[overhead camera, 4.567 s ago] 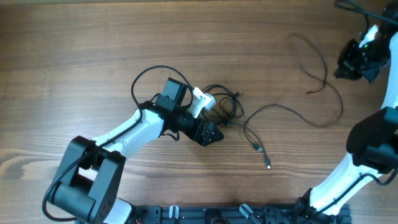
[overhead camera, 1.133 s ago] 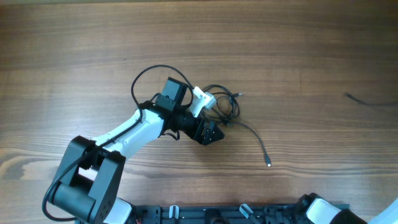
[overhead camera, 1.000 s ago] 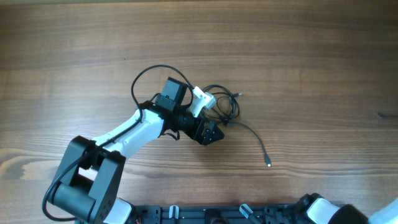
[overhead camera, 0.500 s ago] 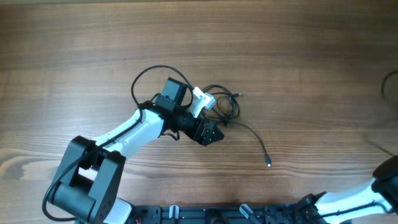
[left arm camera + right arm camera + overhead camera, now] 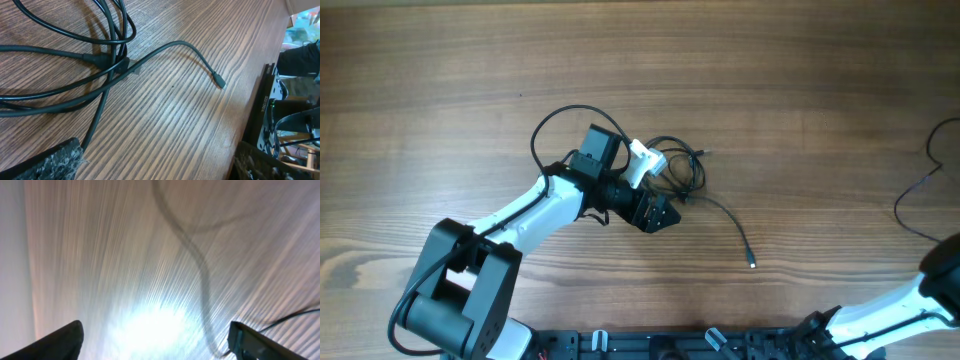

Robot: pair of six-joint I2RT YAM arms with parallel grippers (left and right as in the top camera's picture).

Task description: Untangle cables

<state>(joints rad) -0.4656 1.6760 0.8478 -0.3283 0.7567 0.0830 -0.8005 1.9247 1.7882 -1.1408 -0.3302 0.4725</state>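
The tangled cables point(image 5: 677, 165) lie mid-bench point(image 5: 770, 80), and I see one strand trailing to a plug point(image 5: 751, 265) toward the near edge. The left fingers point(image 5: 47, 161) stand wide apart just beside the bundle, gripping nothing. A separate cable point(image 5: 920, 195) curls at the far right. The right fingers point(image 5: 57, 341) are spread near it, empty.

**A:** so what's actually on there apart from the job itself?

**B:** honestly not much. Brown wooden table point(image 5: 740, 80), grain running left to right from overhead, and a tiny dark speck point(image 5: 520, 96) on its far left part. There's a black rail point(image 5: 650, 346) along the near edge.

**A:** and the wrist cams?

**B:** The left one catches that rail past the table edge, with some blurry teal clutter point(image 5: 305, 20) behind it. The right one is just smeared wood with a bright glare patch point(image 5: 150, 325).
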